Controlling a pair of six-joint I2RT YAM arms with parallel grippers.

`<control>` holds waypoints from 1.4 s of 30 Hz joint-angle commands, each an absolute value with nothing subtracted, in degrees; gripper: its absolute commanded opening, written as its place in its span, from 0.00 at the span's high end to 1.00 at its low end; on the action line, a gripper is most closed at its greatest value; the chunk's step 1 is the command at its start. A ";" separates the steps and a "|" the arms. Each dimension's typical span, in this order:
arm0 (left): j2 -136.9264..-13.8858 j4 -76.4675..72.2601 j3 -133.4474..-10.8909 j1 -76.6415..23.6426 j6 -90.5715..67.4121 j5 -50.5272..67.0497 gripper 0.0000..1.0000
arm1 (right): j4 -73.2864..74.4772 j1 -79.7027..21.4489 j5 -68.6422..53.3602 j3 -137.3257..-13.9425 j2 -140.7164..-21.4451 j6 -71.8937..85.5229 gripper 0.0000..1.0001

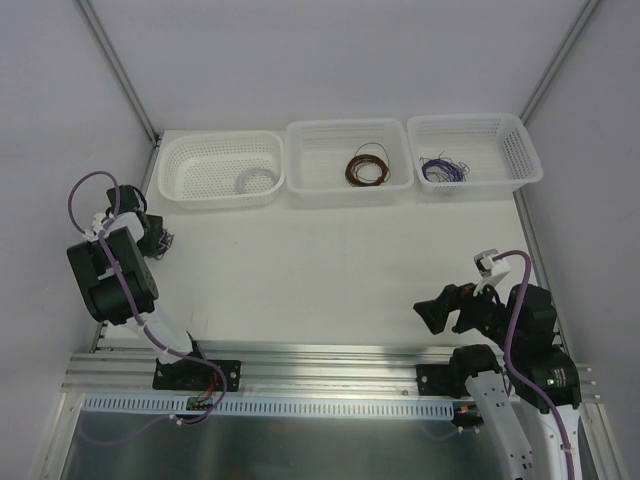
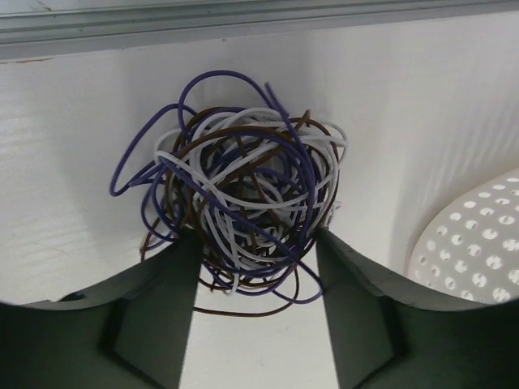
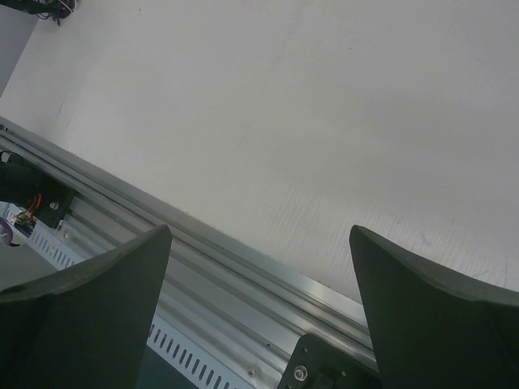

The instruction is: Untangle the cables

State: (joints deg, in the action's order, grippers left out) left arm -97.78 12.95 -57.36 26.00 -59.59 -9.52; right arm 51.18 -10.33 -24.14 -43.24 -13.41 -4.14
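On table (image 1: 330,270) | left end effector (image 2: 255,240) straddles cables (image 2: 243,194) (grip unclear) | right end effector (image 3: 259,243) spread

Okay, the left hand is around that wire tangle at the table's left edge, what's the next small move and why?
Probably close the left hand on the cables before any lift. Its fingers stand either side of the purple, brown and grey tangle, which fills the gap between them; whether it's pinched yet is unclear.
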 commanded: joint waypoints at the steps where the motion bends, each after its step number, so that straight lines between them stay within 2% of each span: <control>1: -101.51 13.71 -56.61 26.63 -58.36 -5.37 0.46 | 48.52 -10.11 -25.84 -43.42 -13.97 -5.19 0.03; 3: -101.86 14.06 -56.25 26.54 -56.70 -3.52 0.55 | 48.43 -10.11 -26.28 -43.68 -14.15 -5.19 0.03; 4: -101.87 14.15 -56.08 26.54 -55.99 -3.08 0.64 | 48.51 -10.02 -26.37 -43.77 -14.32 -5.01 0.03; 7: -100.82 14.85 -55.29 26.02 -53.27 -1.94 0.74 | 48.34 -10.11 -26.81 -44.12 -14.41 -4.84 0.03; 8: -100.38 14.94 -54.94 25.49 -51.96 -1.67 0.82 | 48.34 -10.11 -26.89 -44.21 -14.50 -4.75 0.03; 11: -98.35 15.90 -53.62 22.61 -48.53 -0.62 0.94 | 48.08 -10.02 -27.59 -44.56 -15.03 -3.87 0.03; 14: -95.55 17.48 -52.47 19.09 -45.02 -0.09 0.99 | 47.29 -10.11 -29.08 -44.30 -16.16 -2.82 0.03; 24: -85.44 20.74 -52.73 -10.00 -29.20 4.21 1.00 | 47.64 -10.28 -31.46 -43.95 -23.46 -2.20 0.03; 29: -85.16 22.06 -54.84 -28.78 -15.76 5.62 0.99 | 44.30 -11.33 -31.38 -41.14 -25.75 1.13 0.03; 35: -88.06 22.32 -57.92 -44.54 -6.61 6.07 0.98 | 38.59 -18.00 -25.77 -37.80 -28.82 6.15 0.03; 37: -89.47 22.24 -59.23 -49.91 -5.45 5.02 0.94 | 36.13 -22.21 -22.95 -36.48 -29.44 7.55 0.03; 41: -90.62 21.71 -60.12 -51.94 -7.11 5.10 0.82 | 31.39 -28.99 -15.93 -34.02 -31.28 12.37 0.03; 42: -89.75 21.45 -59.86 -51.94 -7.64 4.84 0.74 | 29.11 -30.13 -15.04 -33.49 -32.07 13.18 0.03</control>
